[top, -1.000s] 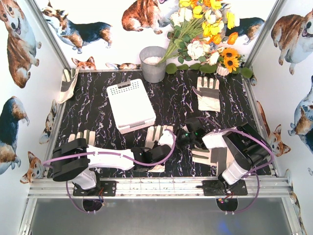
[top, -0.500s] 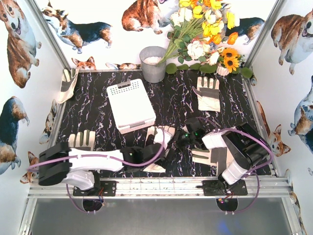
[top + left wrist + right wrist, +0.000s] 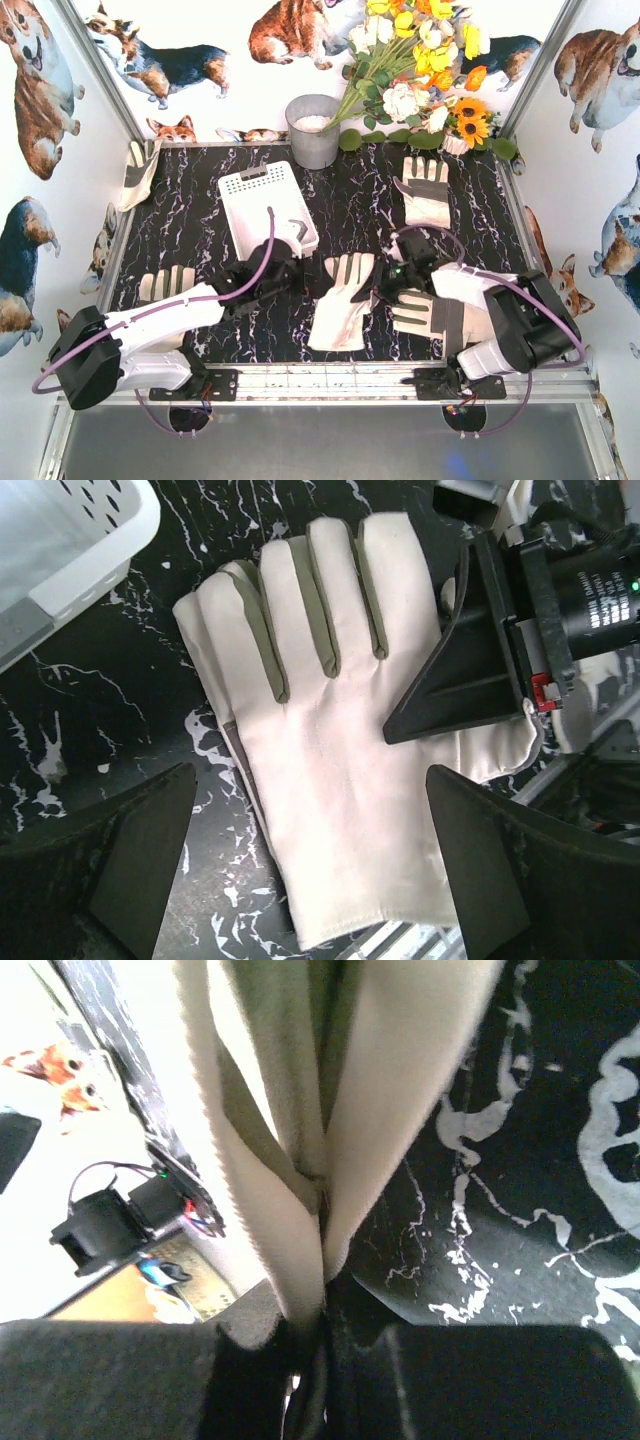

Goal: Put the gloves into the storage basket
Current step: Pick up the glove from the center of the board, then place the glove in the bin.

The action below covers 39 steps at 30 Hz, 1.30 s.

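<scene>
Looking from the top, the storage basket (image 3: 262,215) sits upper middle on the desk (image 3: 190,240), with a glove (image 3: 340,300) flat just below it. From the left wrist, the left tool (image 3: 310,825) stands wide over that glove, holding nothing. From the right wrist, the right tool (image 3: 312,1345) pinches its edge.

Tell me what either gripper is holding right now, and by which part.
The right gripper is shut on the middle glove, pinching a fold of fabric at its side edge by the palm. The left gripper hangs open above it, holding nothing.
</scene>
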{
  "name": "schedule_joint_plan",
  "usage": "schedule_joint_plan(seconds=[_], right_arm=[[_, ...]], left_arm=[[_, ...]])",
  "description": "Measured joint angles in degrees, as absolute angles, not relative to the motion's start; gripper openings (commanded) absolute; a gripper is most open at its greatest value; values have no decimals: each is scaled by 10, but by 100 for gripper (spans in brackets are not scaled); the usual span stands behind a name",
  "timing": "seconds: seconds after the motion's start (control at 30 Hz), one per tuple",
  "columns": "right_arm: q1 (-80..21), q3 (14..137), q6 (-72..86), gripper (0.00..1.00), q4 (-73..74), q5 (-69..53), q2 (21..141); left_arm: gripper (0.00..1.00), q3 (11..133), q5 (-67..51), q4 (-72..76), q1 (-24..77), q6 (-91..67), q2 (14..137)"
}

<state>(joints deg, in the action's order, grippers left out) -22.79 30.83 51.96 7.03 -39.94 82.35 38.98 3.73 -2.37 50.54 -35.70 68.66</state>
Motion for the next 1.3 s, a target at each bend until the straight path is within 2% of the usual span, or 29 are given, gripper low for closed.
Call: schedule_joint_plan(seconds=[0.17,0.43,0.73,1.03,1.2,1.3], right_arm=[[-228,394,385,0,225,-363,779],[-228,444,270,0,337,-370,713],[-228,493,238,0,357,-472,644],[-228,511,279,0,275,-560,598],[-228,511,291,0,254,-563,597],[-228,511,298,0,246,-568,596]], left_arm=[[97,382,-27,-2,468,-380,687],[100,343,-95,55,432,-418,680],[100,304,-163,147,409,-465,653],[100,296,-237,251,408,-503,652],[90,285,-262,316,408,-524,651],[75,273,-262,336,407,-535,648]])
